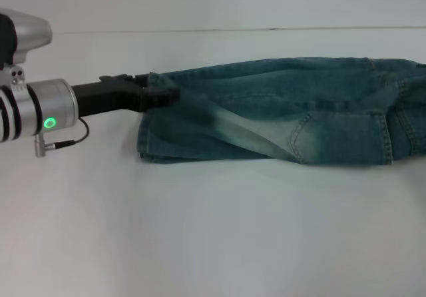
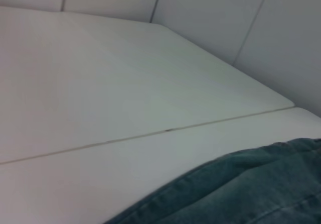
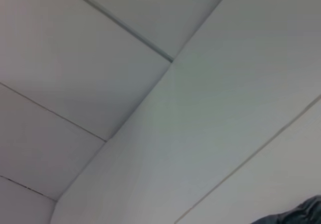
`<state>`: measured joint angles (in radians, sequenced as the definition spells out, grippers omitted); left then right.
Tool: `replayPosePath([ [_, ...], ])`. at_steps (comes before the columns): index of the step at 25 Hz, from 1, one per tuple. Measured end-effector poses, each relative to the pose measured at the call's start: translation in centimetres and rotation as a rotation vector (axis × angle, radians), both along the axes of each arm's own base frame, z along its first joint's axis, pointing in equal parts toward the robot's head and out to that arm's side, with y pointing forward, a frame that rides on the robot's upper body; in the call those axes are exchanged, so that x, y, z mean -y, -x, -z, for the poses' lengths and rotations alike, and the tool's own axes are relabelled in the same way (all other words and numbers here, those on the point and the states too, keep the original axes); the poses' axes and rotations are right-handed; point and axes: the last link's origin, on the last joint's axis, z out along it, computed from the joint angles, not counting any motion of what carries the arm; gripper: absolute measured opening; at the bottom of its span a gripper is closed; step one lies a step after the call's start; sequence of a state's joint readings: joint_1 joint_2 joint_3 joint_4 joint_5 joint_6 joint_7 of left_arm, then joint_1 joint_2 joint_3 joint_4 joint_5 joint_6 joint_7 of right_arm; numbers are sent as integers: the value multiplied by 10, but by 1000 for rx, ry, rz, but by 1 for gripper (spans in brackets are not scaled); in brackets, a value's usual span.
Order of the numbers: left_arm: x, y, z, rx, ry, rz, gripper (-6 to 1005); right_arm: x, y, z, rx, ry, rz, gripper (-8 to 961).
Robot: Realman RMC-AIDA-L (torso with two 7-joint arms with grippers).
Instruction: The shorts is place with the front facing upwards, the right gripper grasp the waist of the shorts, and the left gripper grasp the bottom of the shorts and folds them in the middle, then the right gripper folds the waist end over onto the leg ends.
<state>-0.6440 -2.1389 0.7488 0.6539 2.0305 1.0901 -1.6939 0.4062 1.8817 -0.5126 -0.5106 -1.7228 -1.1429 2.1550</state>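
Shorts (image 1: 286,110) lie across the desk (image 1: 200,230) toward its far edge, running to the right edge of head view, already doubled lengthwise, so the middle fold looks underway or just done. Left pincer (image 1: 160,94) is at the leg-end hem, far corner, open at the denim. Hem is lifted a bit there, rest lies flat. Right pincer isn't visible in head view; its wrist cam shows only a scrap of denim (image 3: 296,215), so can't tell its state. Waist end is prob off frame to the right. Next, imo: lay the hem flat, then right carries the waist over onto the leg ends w/o dragging the lower layer.
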Motion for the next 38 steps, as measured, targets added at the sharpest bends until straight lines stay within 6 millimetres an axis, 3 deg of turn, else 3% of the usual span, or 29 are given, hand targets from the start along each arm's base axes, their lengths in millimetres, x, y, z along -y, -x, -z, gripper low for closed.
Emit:
replayPosePath([
  [10,14,-9,13,20,46,80,905,1,3,-13,144,110,-15,817],
  [19,26,-18,18,109,-4,221,902,24,5,-40,122,102,-60,817],
  [29,36,-23,39,139,-82,334,899,44,-7,-37,228,237,-35,816],
  [38,34,-23,35,165,-111,323,897,30,1,-47,230,247,11,816],
])
